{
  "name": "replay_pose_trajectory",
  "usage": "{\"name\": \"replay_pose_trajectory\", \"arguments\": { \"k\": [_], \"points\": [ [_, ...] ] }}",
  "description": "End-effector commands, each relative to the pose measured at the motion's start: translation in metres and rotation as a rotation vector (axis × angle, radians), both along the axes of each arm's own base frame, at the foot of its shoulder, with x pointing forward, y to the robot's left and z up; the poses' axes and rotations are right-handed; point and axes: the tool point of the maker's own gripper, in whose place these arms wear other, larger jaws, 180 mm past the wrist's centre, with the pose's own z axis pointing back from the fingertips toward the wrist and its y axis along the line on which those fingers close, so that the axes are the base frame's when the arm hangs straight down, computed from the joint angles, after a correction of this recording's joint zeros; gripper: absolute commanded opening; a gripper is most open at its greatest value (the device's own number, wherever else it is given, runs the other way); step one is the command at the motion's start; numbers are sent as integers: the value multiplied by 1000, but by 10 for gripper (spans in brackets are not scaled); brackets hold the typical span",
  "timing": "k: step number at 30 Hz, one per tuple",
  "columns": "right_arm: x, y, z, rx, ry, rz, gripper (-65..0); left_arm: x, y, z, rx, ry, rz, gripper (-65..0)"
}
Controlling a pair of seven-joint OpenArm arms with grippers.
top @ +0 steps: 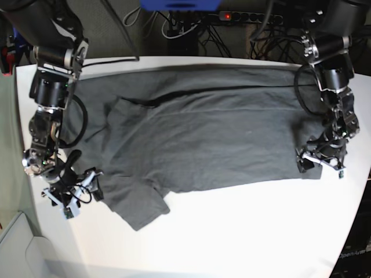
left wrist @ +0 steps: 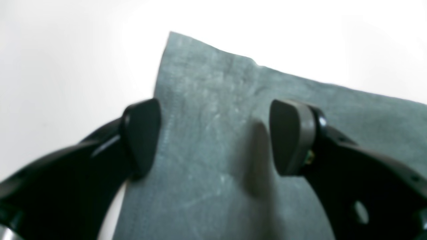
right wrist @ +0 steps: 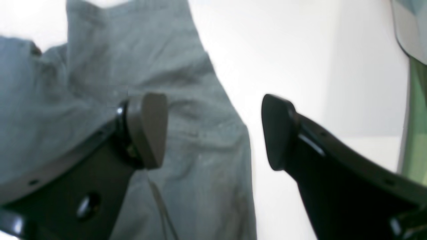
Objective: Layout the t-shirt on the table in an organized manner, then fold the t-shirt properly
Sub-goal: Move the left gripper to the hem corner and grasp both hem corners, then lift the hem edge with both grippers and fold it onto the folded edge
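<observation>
Left wrist view first: the left gripper point(left wrist: 213, 136) has its jaws spread wide, and nothing sits between them but flat cloth lying below. One pad point(left wrist: 141, 135) hangs right at the shirt's edge, the other over the fabric and throwing a soft shadow on it. What lies under them is a corner of the t-shirt point(left wrist: 217, 186), smooth and grey, with white counter point(left wrist: 66, 60) showing beyond its two edges.

From the right wrist camera, the right gripper point(right wrist: 213, 131) is just as wide apart, holding nothing. Its lighter pad point(right wrist: 148, 128) is over rumpled grey cloth, and the dark pad is over bare white surface, so the jaws straddle the edge of the t-shirt point(right wrist: 200, 160). The fabric here is creased and bunched rather than flat. The dark pad is clear of the cloth, but I can't tell whether the lighter one touches it.

Looking from the base camera, the t-shirt point(top: 203, 133) lies spread across the far half of the counter point(top: 243, 231), its long body running sideways. One sleeve sticks out toward the near side, at the picture's left. The right gripper point(top: 81, 188) is just beside that sleeve at the shirt's near left corner. The left gripper point(top: 319, 162) is at the opposite end, over the near right corner of the cloth. Cables and a power strip point(top: 249, 16) lie behind the counter's far edge.
</observation>
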Motion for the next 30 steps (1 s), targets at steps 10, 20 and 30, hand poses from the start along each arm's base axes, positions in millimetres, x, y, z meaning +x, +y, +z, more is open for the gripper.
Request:
{"name": "replay_pose_trajectory", "arguments": {
  "k": [10,20,30],
  "points": [
    [29,-19,-6,171,12,-72,-202,13,-8,11,-11,-37,-8,-158],
    [26,-13,-33,250,79,-81,-202,3,-9,0,-14,-9,-10,-159],
    [14,-19,-59,246,136,-145,-203,-6,-10,-8,-17,7,-10,-159]
  ]
}}
